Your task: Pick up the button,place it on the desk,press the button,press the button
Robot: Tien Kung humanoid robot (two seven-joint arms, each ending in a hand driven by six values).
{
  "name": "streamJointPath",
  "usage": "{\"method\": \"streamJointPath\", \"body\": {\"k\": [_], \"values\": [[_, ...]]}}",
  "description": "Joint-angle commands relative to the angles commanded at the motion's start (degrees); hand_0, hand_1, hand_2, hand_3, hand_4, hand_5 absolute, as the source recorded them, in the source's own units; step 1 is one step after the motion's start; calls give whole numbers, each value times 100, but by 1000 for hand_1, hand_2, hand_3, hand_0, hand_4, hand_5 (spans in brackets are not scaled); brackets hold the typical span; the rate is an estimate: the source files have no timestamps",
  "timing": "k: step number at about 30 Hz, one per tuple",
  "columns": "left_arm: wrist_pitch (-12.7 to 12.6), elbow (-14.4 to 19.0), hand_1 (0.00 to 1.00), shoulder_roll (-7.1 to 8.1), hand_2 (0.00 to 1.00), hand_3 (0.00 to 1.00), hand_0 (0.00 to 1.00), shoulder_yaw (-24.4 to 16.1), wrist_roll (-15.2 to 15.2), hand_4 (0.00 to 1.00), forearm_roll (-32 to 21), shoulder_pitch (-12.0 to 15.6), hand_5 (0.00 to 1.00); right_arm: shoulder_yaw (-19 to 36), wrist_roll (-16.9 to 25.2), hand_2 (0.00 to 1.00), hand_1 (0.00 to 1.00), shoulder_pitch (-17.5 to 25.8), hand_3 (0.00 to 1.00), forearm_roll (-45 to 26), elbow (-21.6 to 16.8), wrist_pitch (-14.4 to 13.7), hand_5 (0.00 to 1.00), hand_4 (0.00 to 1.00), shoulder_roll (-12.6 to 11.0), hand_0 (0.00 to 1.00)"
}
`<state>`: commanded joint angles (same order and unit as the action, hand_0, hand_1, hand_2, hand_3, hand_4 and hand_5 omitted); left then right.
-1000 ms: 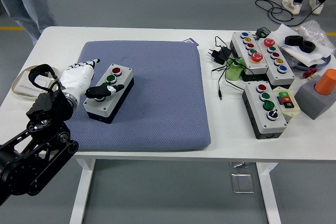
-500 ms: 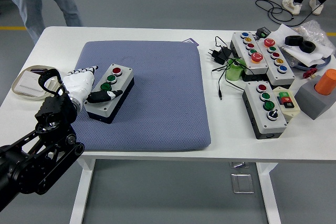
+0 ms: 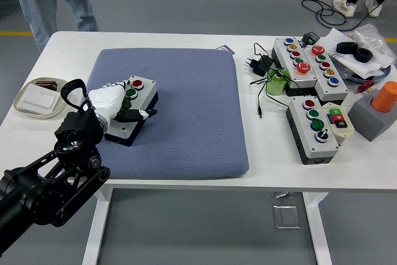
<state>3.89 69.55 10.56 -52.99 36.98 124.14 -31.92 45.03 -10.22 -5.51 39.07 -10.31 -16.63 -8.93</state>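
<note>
Grey button box (image 3: 135, 111) with red and green buttons lies on the pad.

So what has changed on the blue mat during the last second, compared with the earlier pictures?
The left hand moved rightward over the button box, now covering its left part and green button; its thumb reaches across the box's near right edge. The arm came further in. A person at the far edge shifted. The box, the blue mat and the other button boxes on the right stayed in place.

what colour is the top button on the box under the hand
Red, on the button box under the left hand, in the head view.
</note>
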Motion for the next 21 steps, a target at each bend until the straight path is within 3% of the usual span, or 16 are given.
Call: {"method": "streamJointPath", "body": {"k": [4, 5, 10, 11, 16, 17, 21], "values": [[96, -200, 916, -51, 998, 998, 762, -28, 0, 998, 142, -78, 851, 12, 1, 539, 477, -2, 582, 17, 0, -7, 22, 279, -7, 627], [104, -215, 886, -57, 998, 997, 663, -34, 0, 998, 151, -83, 834, 11, 2, 539, 477, -2, 582, 16, 0, -9, 22, 279, -8, 627], [120, -244, 886, -75, 998, 997, 663, -43, 0, 998, 281, -95, 834, 24, 2, 539, 477, 1, 582, 38, 0, -12, 22, 279, -14, 627], [125, -246, 774, -74, 934, 984, 529, -37, 0, 998, 293, -98, 794, 27, 2, 539, 477, 1, 582, 42, 0, -13, 22, 280, -15, 627], [155, -285, 774, -76, 934, 984, 529, -17, 0, 998, 335, -118, 794, 38, 1, 539, 477, 2, 582, 61, 0, -13, 22, 280, -20, 627], [199, -303, 656, -73, 851, 905, 392, 1, 0, 998, 311, -133, 807, 41, -1, 539, 477, 1, 582, 62, 0, -14, 22, 279, -19, 627], [285, -355, 656, -76, 851, 905, 392, 22, 0, 998, 262, -156, 807, 27, -5, 539, 477, -3, 582, 63, 0, -7, 22, 279, -20, 627]]}}
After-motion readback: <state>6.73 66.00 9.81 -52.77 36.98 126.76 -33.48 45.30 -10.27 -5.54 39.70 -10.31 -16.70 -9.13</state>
